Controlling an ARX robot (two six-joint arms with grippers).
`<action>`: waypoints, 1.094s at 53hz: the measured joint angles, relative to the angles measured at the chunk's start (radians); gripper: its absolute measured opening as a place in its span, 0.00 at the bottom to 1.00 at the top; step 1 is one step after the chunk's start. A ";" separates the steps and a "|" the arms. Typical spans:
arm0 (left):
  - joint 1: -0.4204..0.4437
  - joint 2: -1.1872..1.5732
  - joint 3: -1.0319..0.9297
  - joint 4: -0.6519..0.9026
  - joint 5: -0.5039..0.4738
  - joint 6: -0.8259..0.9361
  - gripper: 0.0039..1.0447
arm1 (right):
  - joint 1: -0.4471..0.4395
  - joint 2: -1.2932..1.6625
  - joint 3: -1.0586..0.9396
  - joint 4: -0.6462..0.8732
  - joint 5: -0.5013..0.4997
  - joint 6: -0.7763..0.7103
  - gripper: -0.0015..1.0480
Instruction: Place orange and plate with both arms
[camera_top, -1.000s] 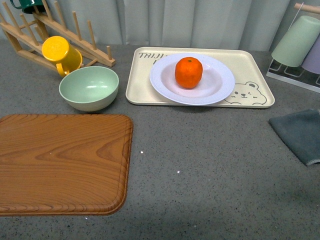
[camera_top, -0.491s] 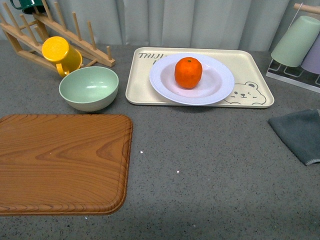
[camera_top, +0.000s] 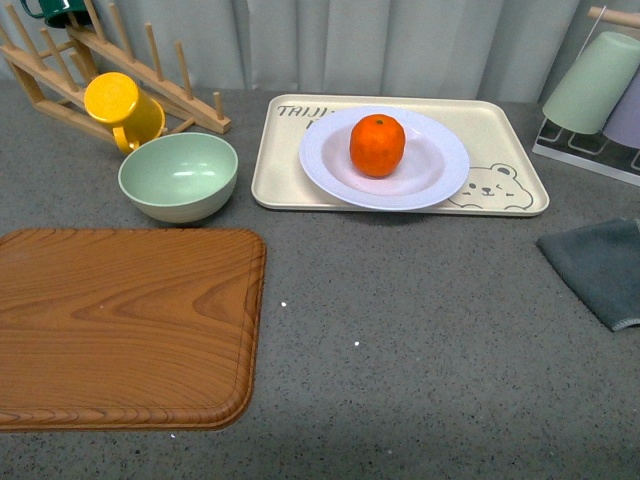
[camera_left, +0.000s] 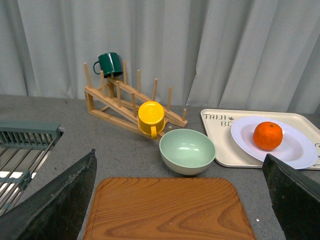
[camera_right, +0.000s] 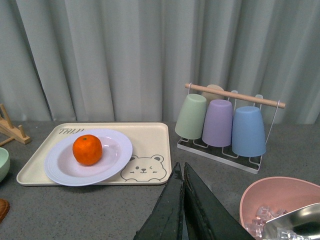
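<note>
The orange (camera_top: 377, 145) lies in the pale lavender plate (camera_top: 440, 165), which rests on the beige bear tray (camera_top: 500, 130) at the back of the table. Both also show in the left wrist view, orange (camera_left: 267, 135) and plate (camera_left: 295, 150), and in the right wrist view, orange (camera_right: 87, 149) and plate (camera_right: 115, 155). Neither arm shows in the front view. My left gripper (camera_left: 180, 200) is open and empty, high over the wooden board (camera_left: 170, 210). My right gripper (camera_right: 182, 172) is shut and empty, in front of the tray (camera_right: 150, 145), about in line with its right edge.
A mint-green bowl (camera_top: 178, 175) and a yellow mug (camera_top: 122, 108) on a wooden rack (camera_top: 150, 75) stand back left. A wooden cutting board (camera_top: 125, 325) lies front left. A grey cloth (camera_top: 600, 265) and a cup rack (camera_right: 225, 125) are right. A pink bowl (camera_right: 280, 200) with ice sits near the right gripper.
</note>
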 joint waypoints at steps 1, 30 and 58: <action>0.000 0.000 0.000 0.000 0.000 0.000 0.94 | 0.000 -0.011 0.000 -0.011 0.000 0.000 0.01; 0.000 0.000 0.000 0.000 0.000 0.000 0.94 | 0.000 -0.118 0.000 -0.115 0.000 0.000 0.42; 0.000 0.000 0.000 0.000 0.000 0.000 0.94 | 0.000 -0.304 0.001 -0.311 -0.001 0.003 0.01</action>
